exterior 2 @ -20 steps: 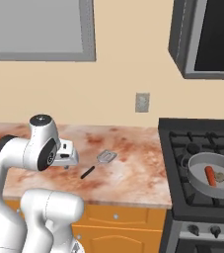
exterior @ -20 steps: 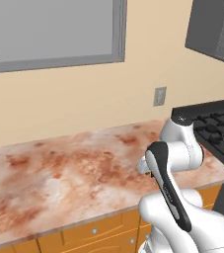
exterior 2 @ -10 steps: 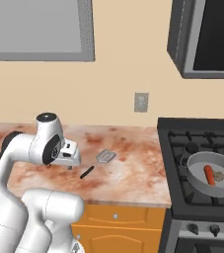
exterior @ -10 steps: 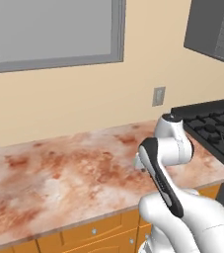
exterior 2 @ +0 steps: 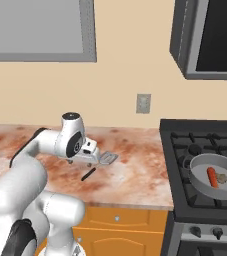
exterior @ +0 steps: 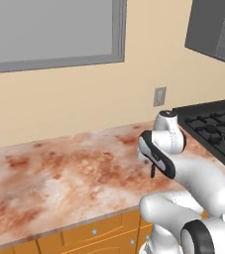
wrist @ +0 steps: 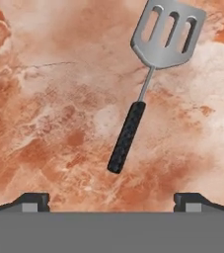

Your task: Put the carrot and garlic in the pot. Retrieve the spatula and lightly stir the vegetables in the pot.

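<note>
Currently the gripper [wrist: 111, 200] hangs over the worktop [exterior 2: 135, 180] with its fingers [wrist: 32, 201] wide apart and nothing between them. Directly below it the spatula [wrist: 150, 74] lies flat on the worktop, apart from the fingertips, slotted blade toward the back wall, dark handle toward the front edge. On the stove [exterior 2: 185, 150], beside the worktop's right end, the pot [exterior 2: 202, 184] sits on a front burner. Inside it the carrot [exterior 2: 212, 176] and garlic [exterior 2: 222, 177] lie side by side.
</note>
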You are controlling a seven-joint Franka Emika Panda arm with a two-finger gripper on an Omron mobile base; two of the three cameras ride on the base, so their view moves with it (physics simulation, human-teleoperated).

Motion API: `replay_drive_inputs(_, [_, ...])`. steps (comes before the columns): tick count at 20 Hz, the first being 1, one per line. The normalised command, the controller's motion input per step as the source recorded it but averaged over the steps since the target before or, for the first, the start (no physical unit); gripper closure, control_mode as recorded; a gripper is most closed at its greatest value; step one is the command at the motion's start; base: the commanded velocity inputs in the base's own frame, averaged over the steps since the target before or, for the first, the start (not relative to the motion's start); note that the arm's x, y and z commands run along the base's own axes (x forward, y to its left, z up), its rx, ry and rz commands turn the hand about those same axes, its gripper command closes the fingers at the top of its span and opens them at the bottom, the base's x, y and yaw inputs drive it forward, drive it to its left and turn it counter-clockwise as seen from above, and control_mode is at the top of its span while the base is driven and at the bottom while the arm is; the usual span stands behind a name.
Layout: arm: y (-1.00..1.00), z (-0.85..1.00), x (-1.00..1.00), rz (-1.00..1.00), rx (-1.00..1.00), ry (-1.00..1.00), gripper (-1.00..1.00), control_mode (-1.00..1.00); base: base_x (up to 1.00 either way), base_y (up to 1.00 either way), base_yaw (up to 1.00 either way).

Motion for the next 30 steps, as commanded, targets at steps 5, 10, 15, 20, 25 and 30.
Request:
replay_drive_inputs(5, [-0.12,-0.26,0.15,0.0,0.0,0.05,-1.0,-1.0,0.0,0.0,0.0])
replay_drive_inputs(10, [0.0,-0.4,0.0,-0.02,0.0,0.21,-1.0,-1.0,0.0,0.0,0.0])
replay_drive_inputs(15, [0.0,-0.27,0.0,-0.02,0.0,0.32,-1.0,-1.0,0.0,0.0,0.0])
replay_drive_inputs(20, [0.0,-0.43,0.02,0.0,0.0,0.09,-1.0,-1.0,0.0,0.0,0.0])
replay_drive_inputs(25, [0.0,-0.33,0.15,-0.01,0.0,0.0,-1.0,-1.0,0.0,0.0,0.0])
replay_drive_inputs(30, [0.0,-0.17,0.26,-0.04,0.0,0.0,-1.0,-1.0,0.0,0.0,0.0])
